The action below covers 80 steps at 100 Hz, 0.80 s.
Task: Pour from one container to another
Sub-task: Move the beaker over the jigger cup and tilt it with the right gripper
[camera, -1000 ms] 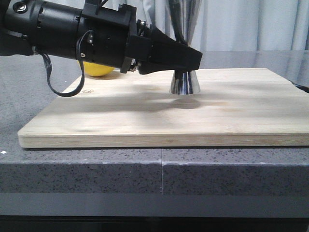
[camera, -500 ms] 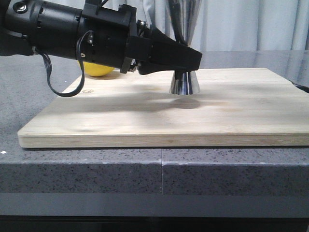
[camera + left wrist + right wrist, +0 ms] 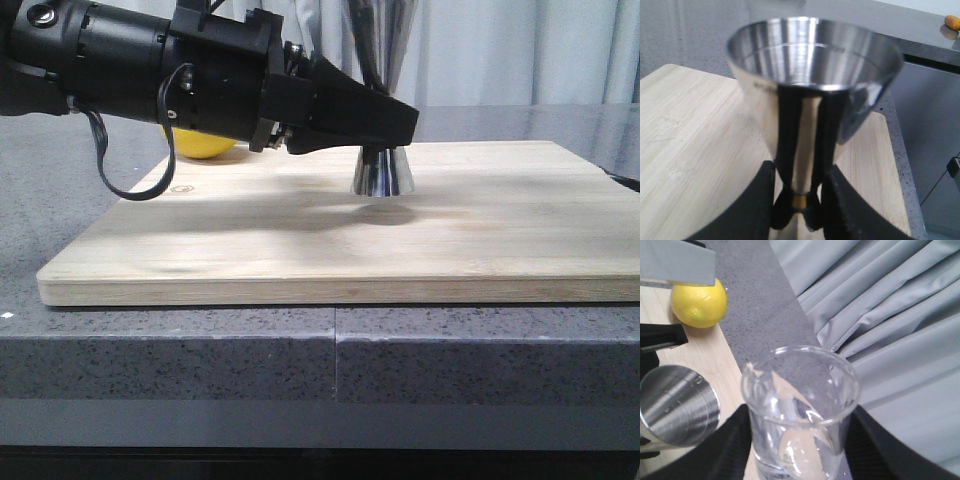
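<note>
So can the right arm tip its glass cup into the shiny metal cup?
Probably yes. The right fingers hold the clear glass beaker above and beside the polished steel jigger, whose open mouth is uncovered.

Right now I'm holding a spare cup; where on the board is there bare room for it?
The pale wooden board is bare right of and in front of the polished steel hourglass jigger. It is crowded back-left, by the yellow lemon and left fingers.

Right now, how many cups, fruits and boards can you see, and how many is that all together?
Cups: 2, the steel jigger and the glass beaker
Fruits: 1, the yellow lemon
Boards: 1, the wooden cutting board
Total: 4
</note>
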Each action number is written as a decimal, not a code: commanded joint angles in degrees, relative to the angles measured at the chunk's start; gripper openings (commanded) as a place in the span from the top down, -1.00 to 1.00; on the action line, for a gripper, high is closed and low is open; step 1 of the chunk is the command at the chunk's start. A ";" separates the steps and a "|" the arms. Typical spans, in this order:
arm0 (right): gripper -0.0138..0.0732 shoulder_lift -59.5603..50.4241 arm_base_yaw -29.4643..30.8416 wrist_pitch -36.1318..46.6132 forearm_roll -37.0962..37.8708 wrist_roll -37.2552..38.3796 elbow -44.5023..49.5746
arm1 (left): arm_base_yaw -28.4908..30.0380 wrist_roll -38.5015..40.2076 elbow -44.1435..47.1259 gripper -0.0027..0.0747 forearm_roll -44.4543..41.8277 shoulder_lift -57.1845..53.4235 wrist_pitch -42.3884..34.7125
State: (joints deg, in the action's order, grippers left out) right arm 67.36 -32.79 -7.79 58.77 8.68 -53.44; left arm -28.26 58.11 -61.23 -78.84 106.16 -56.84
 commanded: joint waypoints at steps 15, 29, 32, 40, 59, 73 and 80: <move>0.01 -1.82 -0.05 1.84 3.24 -0.17 -2.24 | 0.09 0.54 -1.80 0.99 1.96 -3.35 -3.12; 0.01 -1.82 -0.05 1.39 4.69 -0.17 -2.24 | 0.09 0.54 -1.80 0.99 1.96 -3.35 -3.12; 0.01 -1.82 -0.05 1.39 5.11 -0.17 -2.24 | 0.09 0.54 -1.80 0.99 1.96 -3.35 -3.12; 0.01 -1.82 -0.05 1.17 5.63 -0.17 -2.24 | 0.09 0.54 -1.80 0.99 1.96 -3.35 -3.12; 0.01 -1.82 -0.05 0.78 6.23 -0.17 -2.24 | 0.09 0.54 -1.80 0.99 1.96 -3.35 -3.12; 0.01 -1.82 -0.05 0.47 7.26 -0.17 -2.24 | 0.09 0.54 -1.80 0.99 1.96 -3.35 -3.12; 0.01 -1.82 -0.05 0.44 7.39 -0.17 -2.24 | 0.09 0.54 -1.80 0.99 1.96 -3.35 -3.12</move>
State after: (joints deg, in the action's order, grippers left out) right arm 67.36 -32.79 -8.39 64.39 8.55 -53.44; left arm -28.26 58.11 -61.23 -78.84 106.16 -56.75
